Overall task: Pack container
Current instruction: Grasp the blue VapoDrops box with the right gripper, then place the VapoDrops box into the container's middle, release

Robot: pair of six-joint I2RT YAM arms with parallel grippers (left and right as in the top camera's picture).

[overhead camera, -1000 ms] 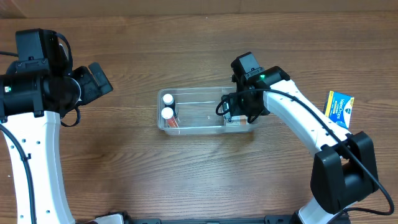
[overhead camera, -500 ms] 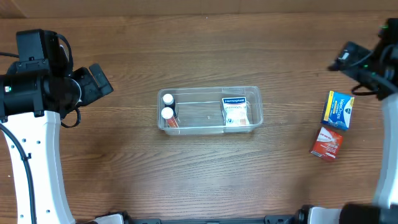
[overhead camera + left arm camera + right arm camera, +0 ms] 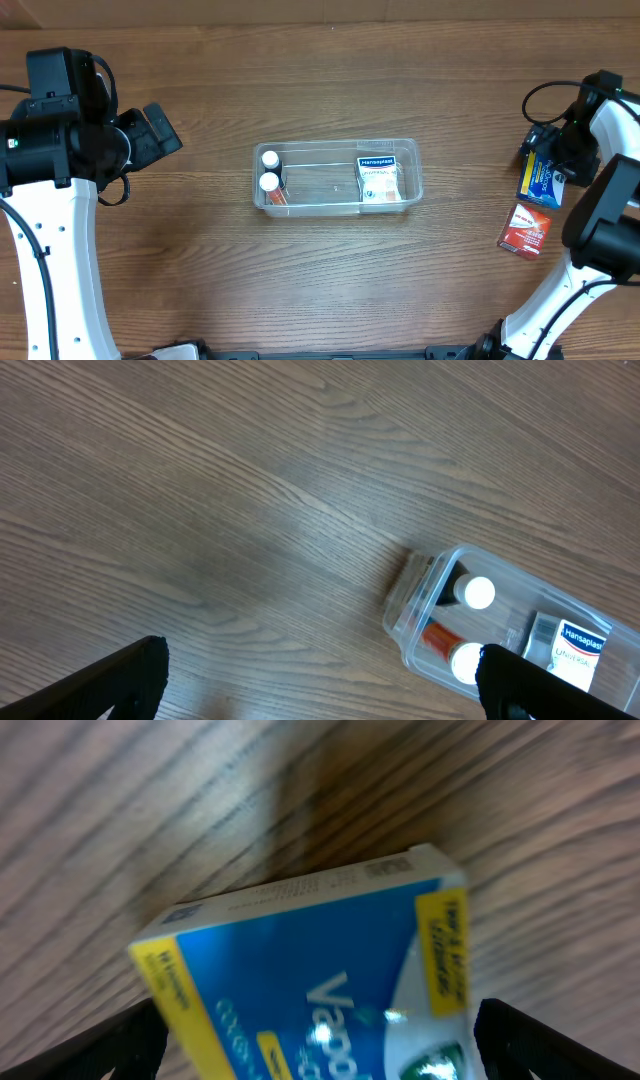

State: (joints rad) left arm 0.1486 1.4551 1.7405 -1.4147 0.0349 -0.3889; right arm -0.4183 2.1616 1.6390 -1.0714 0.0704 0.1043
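Right gripper [image 3: 320, 1040] spread wide, straddling blue box [image 3: 310, 975] at right edge. Container [image 3: 320, 188] well left, long axis left-right. Left gripper [image 3: 320, 675] also open.

brown wood-grain table [image 3: 320, 280], even light

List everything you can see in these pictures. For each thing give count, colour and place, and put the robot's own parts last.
container: 1, clear, middle of the table
bottles: 2, white caps, inside the container at the end nearer the left arm
Hansaplast box: 1, white and blue, inside the container at the other end
blue box: 1, blue and yellow, on the table far to the right
red box: 1, red and white, on the table near the blue box
table: 1, brown wood
left gripper: 1, black, open, over bare table left of the container
right gripper: 1, black, open, over the blue box
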